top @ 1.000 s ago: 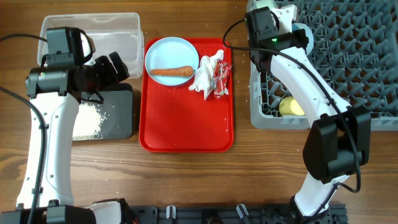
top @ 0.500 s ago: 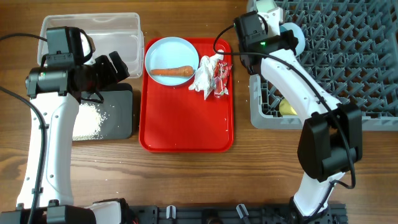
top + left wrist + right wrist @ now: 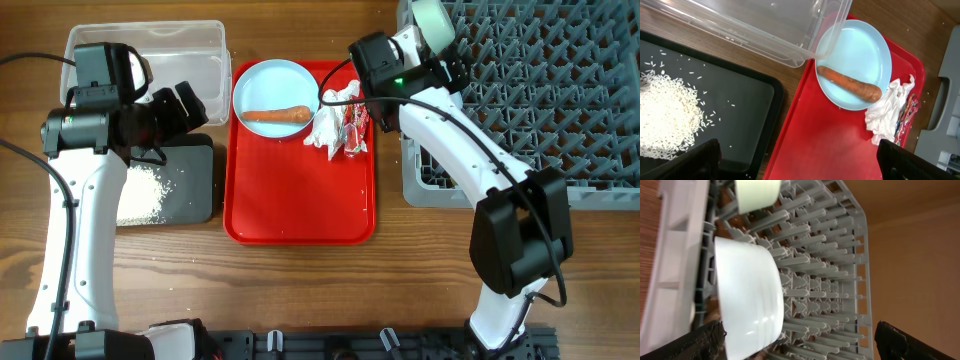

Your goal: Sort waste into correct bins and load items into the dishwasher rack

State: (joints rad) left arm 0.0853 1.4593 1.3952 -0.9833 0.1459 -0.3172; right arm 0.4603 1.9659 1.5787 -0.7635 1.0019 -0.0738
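Black tray (image 3: 190, 190): nearest the robot base on the left, with white rice (image 3: 140, 195) heaped on it; in the left wrist view the heap lies at the tray's left part
Left gripper (image 3: 795, 162): hovers over the far part of the black tray, by the clear box; jaws spread wide, nothing between them
Clear box (image 3: 200, 45): behind the black tray, looks empty
Plate (image 3: 275, 88): pale blue, on the red tray's far left corner, the carrot (image 3: 275, 116) lying across it
Wrappers (image 3: 338, 120): crumpled just right of the plate, touching its rim
Right gripper (image 3: 800, 342): over the rack's far-left part; jaws wide and empty
Rack (image 3: 560, 110): far right; a white bowl (image 3: 747, 305) stands on edge among the pegs, a pale green bowl (image 3: 432, 18) at the far-left corner
Step in hand: likely loading the rack, since the white bowl was just let go there
Next move: probably lower onto the wrappers or carrot, close, carry to a bin
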